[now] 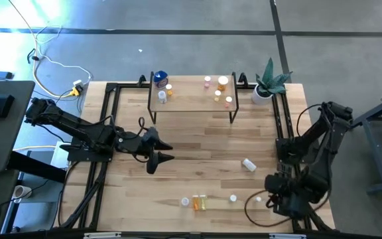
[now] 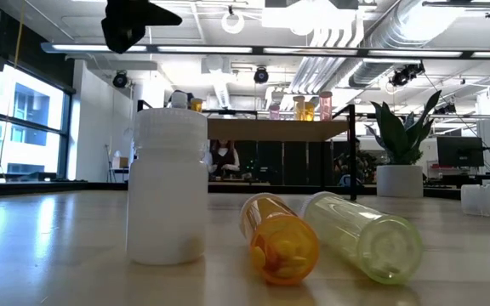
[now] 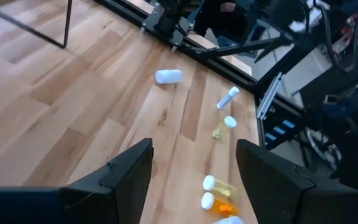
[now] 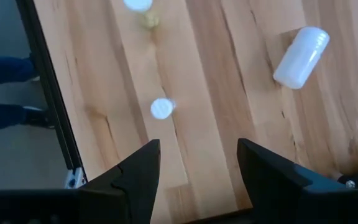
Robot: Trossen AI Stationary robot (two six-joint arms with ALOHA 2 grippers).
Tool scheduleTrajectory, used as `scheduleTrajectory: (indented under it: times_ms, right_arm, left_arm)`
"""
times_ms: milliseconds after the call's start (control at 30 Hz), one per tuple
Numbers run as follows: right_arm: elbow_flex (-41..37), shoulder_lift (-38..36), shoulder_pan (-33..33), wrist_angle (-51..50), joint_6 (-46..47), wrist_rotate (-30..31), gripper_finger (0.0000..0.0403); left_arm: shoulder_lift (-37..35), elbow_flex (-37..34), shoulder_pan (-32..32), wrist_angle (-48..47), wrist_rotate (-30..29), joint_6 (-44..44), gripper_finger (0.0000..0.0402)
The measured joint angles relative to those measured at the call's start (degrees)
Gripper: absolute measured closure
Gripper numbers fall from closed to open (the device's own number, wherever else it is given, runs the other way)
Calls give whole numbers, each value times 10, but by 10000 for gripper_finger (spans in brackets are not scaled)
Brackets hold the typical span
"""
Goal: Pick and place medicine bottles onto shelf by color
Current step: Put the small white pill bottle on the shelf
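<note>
**Wood desk, loose bottles, both grippers empty**

Wood grain fills both wrist views, and I see nothing between either pair of fingers: the left gripper [image 1: 159, 150] hangs spread and empty over mid-desk, the right gripper [image 1: 271, 197] spread and empty near the desk's front right corner.

The low light-wood shelf on thin black legs [image 1: 191, 103] stands beyond the left fingers, already carrying a blue-topped bottle [image 1: 160, 78] at one end and pink and amber vials [image 1: 223, 83] at the other.

My judgement: I am in the reach phase. For the right fingers the nearest candidates are the small white-capped vial [image 4: 161, 108] just ahead of the tips and the white cylindrical bottle lying on its side [image 4: 301, 56] farther off. I would centre over the vial, descend straight, and close across its body, since a lying bottle can roll.

Near the front edge a clear orange pill bottle [image 2: 281, 240], visibly holding pills, lies touching a pale yellow translucent bottle [image 2: 364, 235]; an upright white plastic bottle [image 2: 168, 185] stands beside them, contents hidden.
</note>
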Motion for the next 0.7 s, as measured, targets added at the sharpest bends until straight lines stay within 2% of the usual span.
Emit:
scheduleTrajectory:
  times_ms: [333, 700]
  right_arm:
    - [0, 71, 80, 33, 70, 80, 199]
    - [0, 177, 105, 54, 182, 123, 199]
  left_arm:
    - [0, 0, 0, 2, 0, -44, 179]
    - [0, 0, 0, 2, -2, -59, 179]
